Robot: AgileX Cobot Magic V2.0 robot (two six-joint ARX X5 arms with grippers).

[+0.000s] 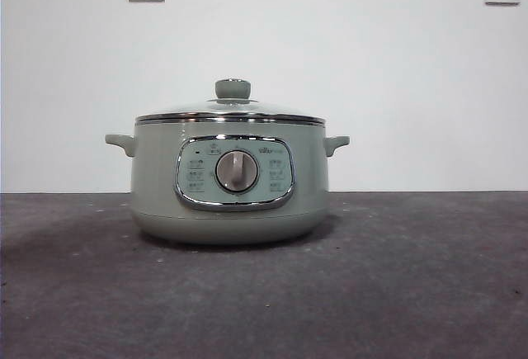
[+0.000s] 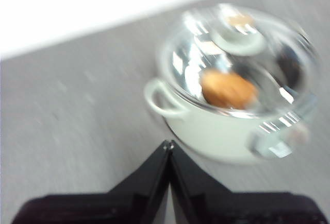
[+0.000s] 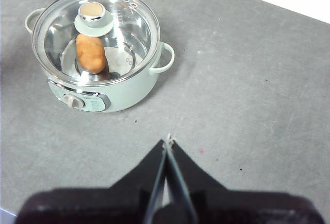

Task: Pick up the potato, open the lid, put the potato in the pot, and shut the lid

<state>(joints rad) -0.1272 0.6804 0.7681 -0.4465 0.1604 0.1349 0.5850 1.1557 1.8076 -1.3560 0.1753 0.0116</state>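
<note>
The pot is standing near on the table, lid sitting on, potato lying inside. Both the left gripper and right gripper are hovering apart, jaws closed, empty. Nothing appears left.

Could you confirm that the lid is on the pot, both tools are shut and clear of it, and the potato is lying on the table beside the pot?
Not quite: the potato lies inside the pot, visible through the glass lid in the right wrist view. The rest holds: left tool and right tool are shut, apart from it.
</note>
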